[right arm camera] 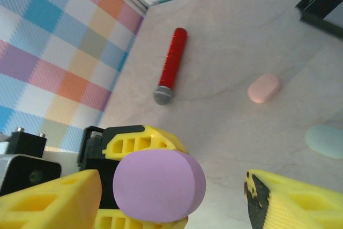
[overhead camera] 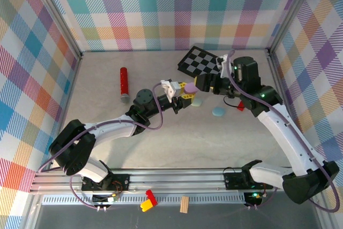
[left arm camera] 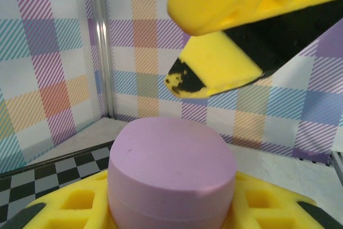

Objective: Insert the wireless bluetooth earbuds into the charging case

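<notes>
The left claw (overhead camera: 181, 90) is pinching the purple charging case (overhead camera: 190, 86) and holds it over the centre of the desk (overhead camera: 107, 143), just nearer than the checkered board (overhead camera: 201, 60). The right claw (overhead camera: 203, 85) is open just above the same case. The case sits beyond its fingertips (right arm camera: 48, 202), not yet between them.

The right wrist view shows a pink case (right arm camera: 263, 88) and a pale blue case (right arm camera: 327, 140) lying on the desk. A red cylinder (right arm camera: 171, 65) with a grey tip lies toward the far left corner.

The left wrist view shows a seam running around the purple case and a right-claw finger above it. The top view adds a small red piece (overhead camera: 240, 105) beside the right arm.
</notes>
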Controlling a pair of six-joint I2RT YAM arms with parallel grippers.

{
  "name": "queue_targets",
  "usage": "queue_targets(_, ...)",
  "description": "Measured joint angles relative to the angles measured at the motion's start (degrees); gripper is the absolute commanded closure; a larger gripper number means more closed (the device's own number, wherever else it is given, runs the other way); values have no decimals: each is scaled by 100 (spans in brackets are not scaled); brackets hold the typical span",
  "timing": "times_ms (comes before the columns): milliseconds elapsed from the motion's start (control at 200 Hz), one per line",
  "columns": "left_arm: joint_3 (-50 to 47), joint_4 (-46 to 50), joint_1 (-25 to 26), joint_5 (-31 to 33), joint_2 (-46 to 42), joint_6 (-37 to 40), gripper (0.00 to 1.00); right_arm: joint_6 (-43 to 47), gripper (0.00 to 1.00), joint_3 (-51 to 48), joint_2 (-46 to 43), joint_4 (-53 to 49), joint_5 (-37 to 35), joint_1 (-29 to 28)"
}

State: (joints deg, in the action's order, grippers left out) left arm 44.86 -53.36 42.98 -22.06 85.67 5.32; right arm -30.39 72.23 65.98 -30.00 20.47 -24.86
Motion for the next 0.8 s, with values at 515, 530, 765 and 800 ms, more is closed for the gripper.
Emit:
queue_targets(515, 0, -446, -15, -138, -13, -278, 62, -1698, 42, -870, 212, 1757, 2234, 249)
queue_targets(530, 0, -455, -17, -131, -24, -280, 62, -1738, 43, -879, 219, 1797, 2249, 254)
queue_targets(765, -2, -516, -42, -142, -68, -297, 62, -2264, 67, -1106, 289, 2323, 2437, 313)
queue_targets(800, -2, -505, -42, -142, -68, -297, 62, -2332, 69, -1134, 295, 2396, 2461, 323)
